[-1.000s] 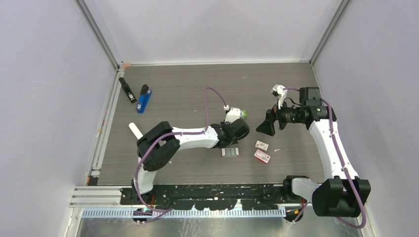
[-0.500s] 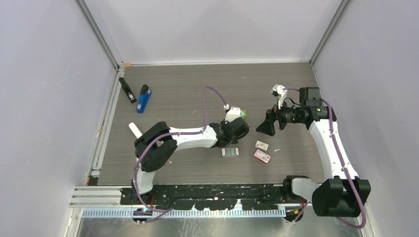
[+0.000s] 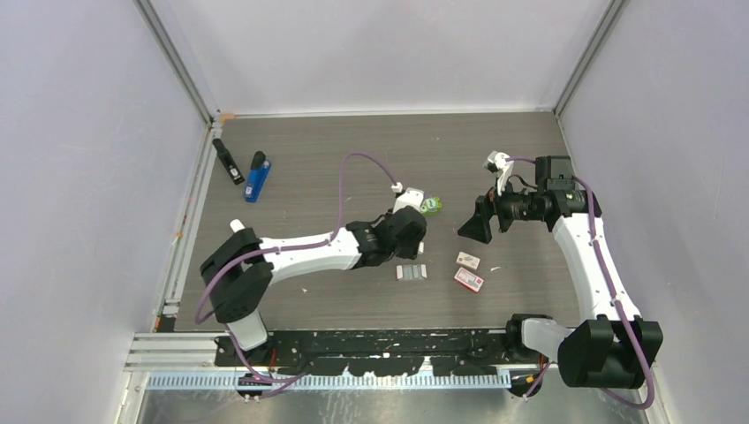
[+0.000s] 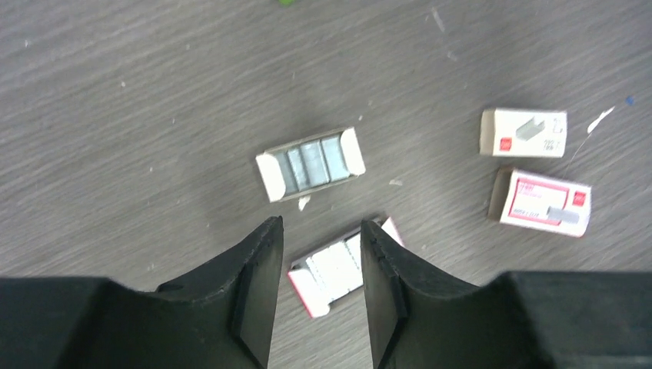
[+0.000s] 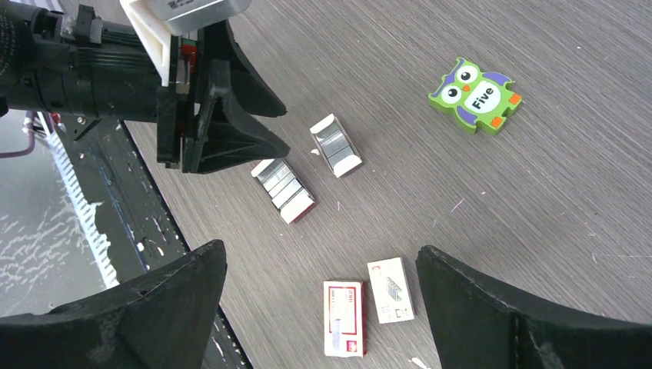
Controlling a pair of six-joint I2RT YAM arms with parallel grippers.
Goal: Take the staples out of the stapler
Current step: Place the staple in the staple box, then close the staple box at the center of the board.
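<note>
Two staplers lie at the far left back, a black stapler [image 3: 228, 162] and a blue stapler [image 3: 257, 176], far from both arms. Silvery staples [image 4: 311, 163] sit in a small open white tray. More staples [image 4: 338, 267] lie in a second tray, red-edged, on the table directly below my left gripper [image 4: 321, 227]. Its jaws stand apart with nothing between them. In the top view both trays [image 3: 412, 272] lie close to the left gripper [image 3: 404, 243]. My right gripper [image 5: 321, 254] hangs wide open and empty, high above the table [image 3: 472, 228].
Two closed red-and-white staple boxes [image 5: 344, 317] [image 5: 390, 289] lie under the right gripper. A green owl eraser [image 5: 476, 95] sits behind the left wrist. Grey walls enclose the table on three sides, with a metal rail along the left edge [image 3: 181, 256].
The left gripper's jaws have spread apart and it has risen off the staple trays, its elbow swinging left. The right arm has stayed still.
</note>
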